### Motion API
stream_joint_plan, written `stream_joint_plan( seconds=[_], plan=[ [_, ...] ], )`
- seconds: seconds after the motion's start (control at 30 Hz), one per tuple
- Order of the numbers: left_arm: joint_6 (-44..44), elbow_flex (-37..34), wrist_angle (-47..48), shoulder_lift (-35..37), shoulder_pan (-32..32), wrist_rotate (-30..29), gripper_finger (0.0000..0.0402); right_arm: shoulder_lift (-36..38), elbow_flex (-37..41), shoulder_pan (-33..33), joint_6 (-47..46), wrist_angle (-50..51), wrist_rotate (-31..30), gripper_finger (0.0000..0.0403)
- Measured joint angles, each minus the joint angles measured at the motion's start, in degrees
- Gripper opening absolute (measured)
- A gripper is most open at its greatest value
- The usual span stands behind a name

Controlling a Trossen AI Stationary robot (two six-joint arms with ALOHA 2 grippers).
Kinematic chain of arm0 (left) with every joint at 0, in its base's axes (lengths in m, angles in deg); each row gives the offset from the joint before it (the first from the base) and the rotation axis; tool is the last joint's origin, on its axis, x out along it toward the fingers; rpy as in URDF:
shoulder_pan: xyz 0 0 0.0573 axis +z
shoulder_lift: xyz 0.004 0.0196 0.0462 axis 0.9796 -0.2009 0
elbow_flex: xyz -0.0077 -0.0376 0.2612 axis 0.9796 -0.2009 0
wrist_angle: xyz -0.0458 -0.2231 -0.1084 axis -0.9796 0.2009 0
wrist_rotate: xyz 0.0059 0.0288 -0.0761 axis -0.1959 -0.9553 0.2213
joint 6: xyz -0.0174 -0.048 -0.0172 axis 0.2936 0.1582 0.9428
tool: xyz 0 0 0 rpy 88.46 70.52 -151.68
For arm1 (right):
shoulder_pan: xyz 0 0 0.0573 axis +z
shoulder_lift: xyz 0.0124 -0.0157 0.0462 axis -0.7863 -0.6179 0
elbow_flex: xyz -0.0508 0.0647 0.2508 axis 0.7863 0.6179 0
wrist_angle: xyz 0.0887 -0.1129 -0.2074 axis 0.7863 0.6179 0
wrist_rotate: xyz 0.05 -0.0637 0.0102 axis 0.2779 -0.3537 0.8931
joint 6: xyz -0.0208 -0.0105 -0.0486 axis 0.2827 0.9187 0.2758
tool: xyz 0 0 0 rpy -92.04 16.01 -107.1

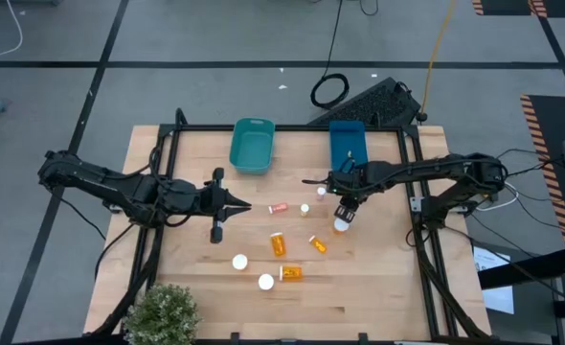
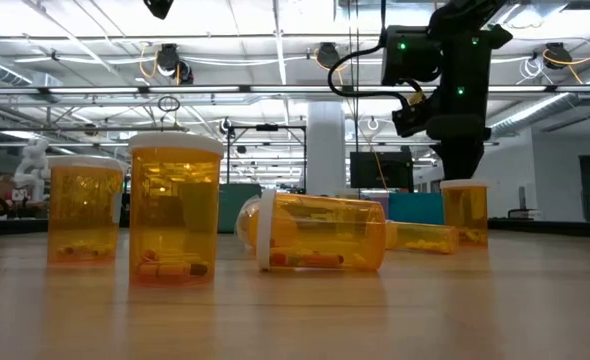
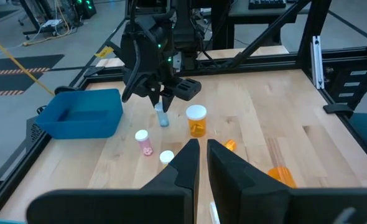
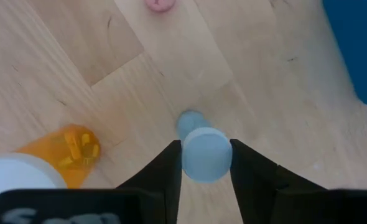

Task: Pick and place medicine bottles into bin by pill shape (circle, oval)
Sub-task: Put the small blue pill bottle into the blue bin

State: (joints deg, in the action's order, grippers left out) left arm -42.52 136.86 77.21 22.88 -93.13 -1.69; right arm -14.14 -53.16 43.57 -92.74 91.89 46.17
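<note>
Resting over the left half of the pale, wood-grained surface (image 1: 378,278), the left gripper (image 1: 244,206) points toward the middle, its dark fingers (image 3: 183,163) drawn narrow with only a slim gap and nothing held. Beyond it sit the rounded teal bin (image 1: 252,146) and, further right, the rectangular blue bin (image 1: 347,142). Scattered between the arms are small cylindrical medicine bottles: two standing upright with round white caps up (image 1: 239,261) (image 1: 265,282), a translucent orange one (image 1: 291,273) lying on its side with its long axis running left to right, another orange one (image 1: 279,243) lying with its axis toward the bins, and a tilted orange one (image 1: 317,243) lying diagonally. A small pink-dotted bottle (image 1: 279,207) lies flat near the centre. On the right, the right gripper (image 1: 343,215) points straight down, its fingers (image 4: 163,171) set closely on either side of a small pale-capped bottle (image 4: 203,154) standing upright on the wood, just in front of the blue bin.
</note>
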Motion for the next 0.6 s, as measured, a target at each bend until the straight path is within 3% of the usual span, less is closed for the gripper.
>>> stream_joint_plan(
  seconds=[0.33, 0.6],
  plan=[
    [0.0, 0.0, 0.0, 0.0, 0.0, 0.0, 0.0035, 0.6, -3.4, -0.7, 4.0, 0.5, 0.3, 0.0113],
    [0.0, 0.0, 0.0, 0.0, 0.0, -0.1, 0.0035, 0.6, -8.2, -6.9, 11.7, 1.0, 0.3, 0.0116]
  ],
)
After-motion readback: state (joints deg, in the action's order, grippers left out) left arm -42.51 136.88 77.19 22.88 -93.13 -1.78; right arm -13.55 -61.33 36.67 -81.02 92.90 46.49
